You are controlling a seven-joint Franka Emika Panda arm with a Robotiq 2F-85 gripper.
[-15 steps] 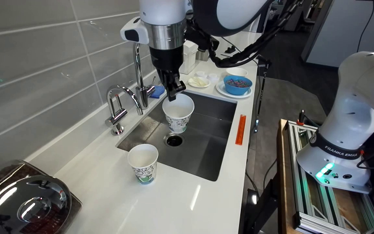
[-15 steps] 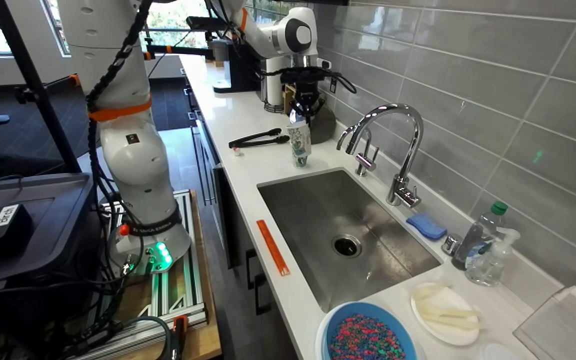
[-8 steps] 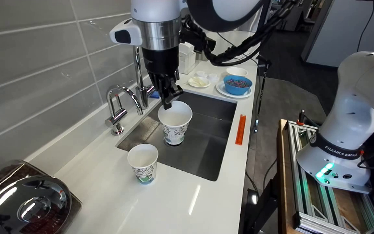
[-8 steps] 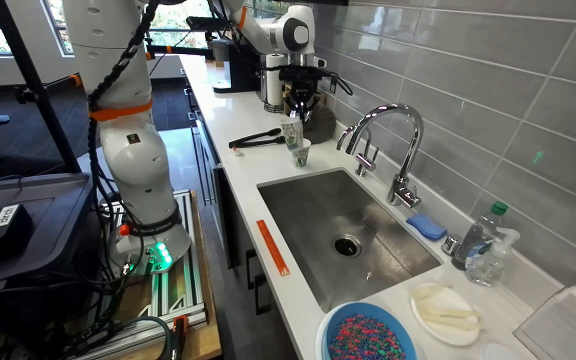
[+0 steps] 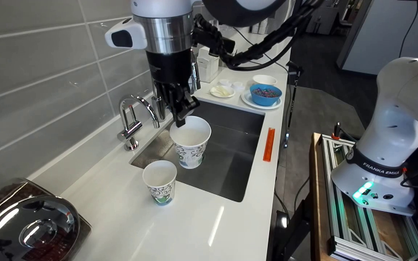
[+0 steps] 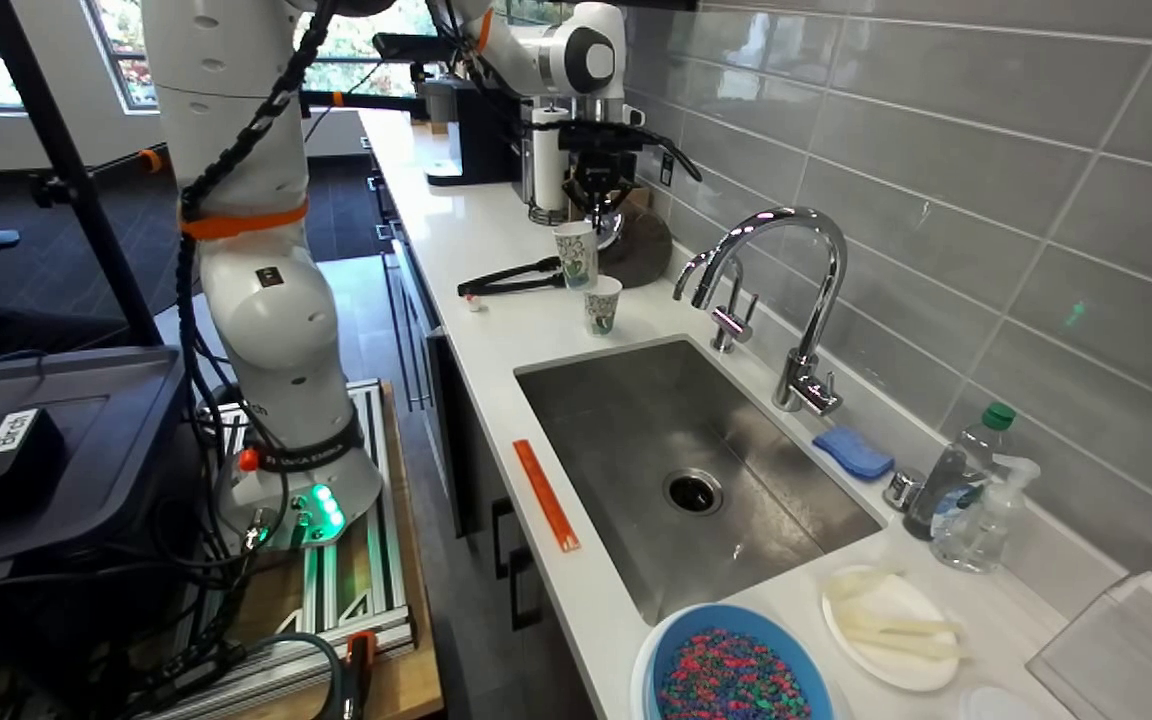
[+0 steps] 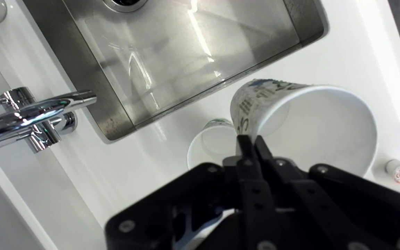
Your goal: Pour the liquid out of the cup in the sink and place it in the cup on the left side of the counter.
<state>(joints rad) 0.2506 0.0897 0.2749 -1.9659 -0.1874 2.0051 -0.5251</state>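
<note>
White patterned paper cup (image 5: pixel 191 152) hangs roughly upright above the counter (image 5: pixel 191 224), near the standing cup (image 5: pixel 161 185); gripper (image 7: pixel 252 139) pinches its wall at the rim; likely light, soft-sided, easily crushed; rim probably stiffest, best held there, gently.

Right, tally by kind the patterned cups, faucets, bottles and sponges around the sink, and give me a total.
Patterned cups: 2, the held cup and the standing cup
Faucets: 2, the tall faucet and the short faucet
Bottles: 2, the green-capped bottle and the pump bottle
Sponges: 1, the blue sponge
Total: 7
</note>
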